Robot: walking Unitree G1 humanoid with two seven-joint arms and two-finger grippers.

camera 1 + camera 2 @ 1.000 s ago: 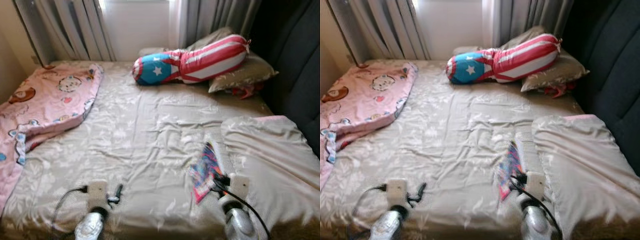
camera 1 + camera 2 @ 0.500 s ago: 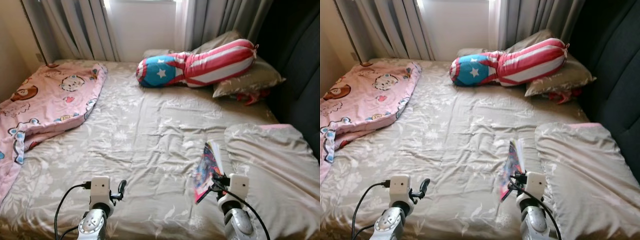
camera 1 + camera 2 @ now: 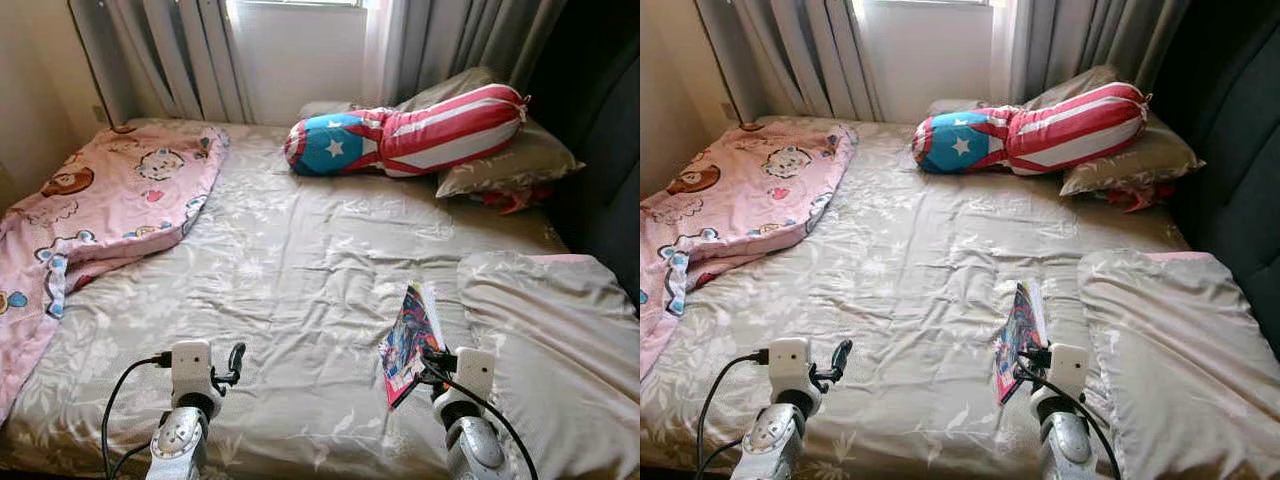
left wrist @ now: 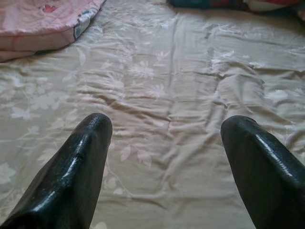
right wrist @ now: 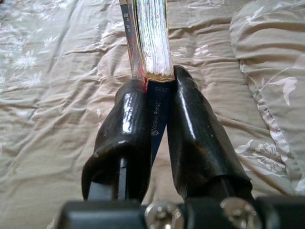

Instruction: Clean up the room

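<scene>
My right claw [image 5: 153, 112] is clamped on a colourful book [image 3: 409, 340] by its spine, book held edge-up well above the bed [image 3: 300, 270] beside a grey pillow [image 3: 560, 340]. My left claw [image 4: 167, 157] hovers over the sheet, fingers wide apart, holding nothing (pink blanket [image 3: 90, 210] lies at the bed's left).

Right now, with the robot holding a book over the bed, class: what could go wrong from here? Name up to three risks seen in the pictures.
1. The right gripper pinches the book only at its lower end, so it may tip or slip out.
2. The cover stands apart from the pages, so it could bend if pressed into the bedsheet.
3. The cable beside the right gripper runs close to the book and might snag it.
</scene>
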